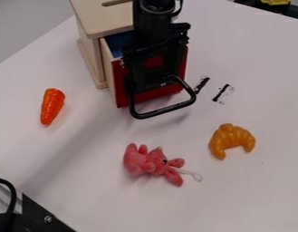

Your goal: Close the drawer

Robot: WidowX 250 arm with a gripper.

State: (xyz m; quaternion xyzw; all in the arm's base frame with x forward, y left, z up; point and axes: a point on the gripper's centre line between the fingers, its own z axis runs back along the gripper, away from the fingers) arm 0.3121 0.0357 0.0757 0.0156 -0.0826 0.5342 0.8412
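Observation:
My black gripper [152, 81] hangs from the top edge, in front of the drawer's red front and covering much of it. The drawer [121, 90] stands partly out of the light wooden cabinet [103, 20], with a bit of its blue inside visible beside the gripper. Below the gripper, a black loop handle [163, 111] sticks out from the drawer front. Whether the gripper touches the front is unclear.
An orange carrot [52, 106] lies left of the drawer. A pink plush toy [152, 163] and a yellow-orange croissant [231, 138] lie on the white table [84, 190] nearer the camera. Black equipment [36, 213] stands at the lower left corner.

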